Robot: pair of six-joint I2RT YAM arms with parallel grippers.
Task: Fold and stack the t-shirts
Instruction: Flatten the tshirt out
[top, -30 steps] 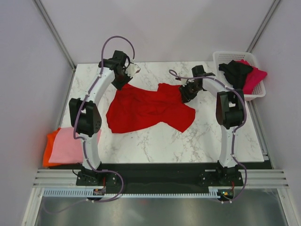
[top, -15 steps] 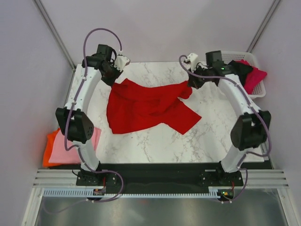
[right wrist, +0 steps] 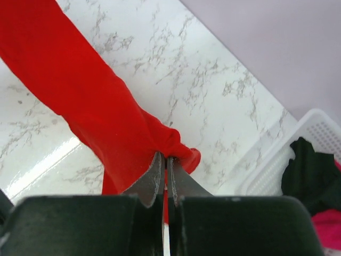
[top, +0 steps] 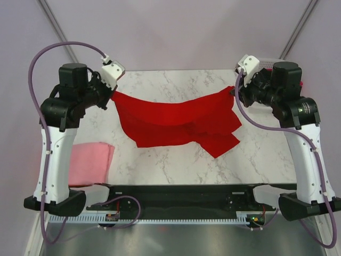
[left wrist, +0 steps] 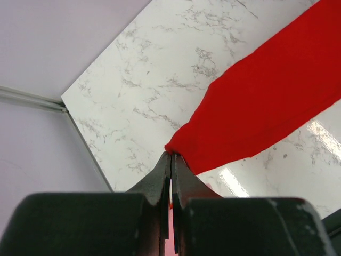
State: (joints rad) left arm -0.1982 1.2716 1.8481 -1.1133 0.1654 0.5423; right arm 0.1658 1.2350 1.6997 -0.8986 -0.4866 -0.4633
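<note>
A bright red t-shirt point(top: 176, 120) hangs stretched between my two grippers above the marble table point(top: 176, 160), its lower part drooping onto the tabletop. My left gripper point(top: 112, 94) is shut on its left corner; in the left wrist view the cloth point(left wrist: 256, 101) bunches at the gripper's point(left wrist: 171, 156) closed tips. At the other end my right gripper point(top: 234, 92) is shut on the right corner, where red cloth point(right wrist: 90, 101) wraps over the pinched tips of the gripper point(right wrist: 164, 156). A folded light pink t-shirt point(top: 90, 162) lies at the table's left edge.
A white lattice basket point(right wrist: 298, 144) stands at the back right, holding black point(right wrist: 311, 173) and magenta point(right wrist: 327, 226) cloth; the right arm covers most of it from above. Grey walls enclose the table on three sides.
Both arms rose and spread apart, lifting the red t-shirt off the table and pulling it taut. The right gripper closed on its corner within the last second.
</note>
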